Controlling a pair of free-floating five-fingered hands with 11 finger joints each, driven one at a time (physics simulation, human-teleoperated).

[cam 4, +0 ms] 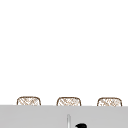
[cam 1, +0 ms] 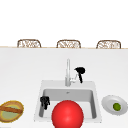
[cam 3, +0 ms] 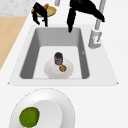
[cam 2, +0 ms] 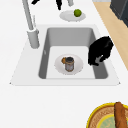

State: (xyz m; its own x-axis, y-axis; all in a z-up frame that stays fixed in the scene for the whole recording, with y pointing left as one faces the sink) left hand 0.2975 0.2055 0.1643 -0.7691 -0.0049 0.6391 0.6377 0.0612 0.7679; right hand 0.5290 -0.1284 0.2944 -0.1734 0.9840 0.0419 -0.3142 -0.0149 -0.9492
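My left hand (cam 1: 45,101) hangs over the left end of the sink (cam 1: 40,110), fingers relaxed and pointing down, holding nothing. In the left side view this left hand (cam 2: 100,50) floats above the basin's edge. My right hand (cam 1: 80,71) hovers beside the faucet (cam 1: 68,72), fingers pointing down near its side lever, with nothing in its grasp. In the right side view the right hand (cam 3: 82,11) is level with the spout. On the sink floor lies a white plate (cam 2: 77,67) with a dark jar (cam 2: 69,63) and a small orange piece (cam 3: 62,68) on it.
A large red ball (cam 1: 67,114) covers the sink's front middle in the front view. A yellow-rimmed plate (cam 1: 11,111) with a brown loaf sits on the left counter. A white plate (cam 1: 110,106) with a green lime (cam 1: 116,106) is on the right. Chair backs (cam 1: 68,44) line the far edge.
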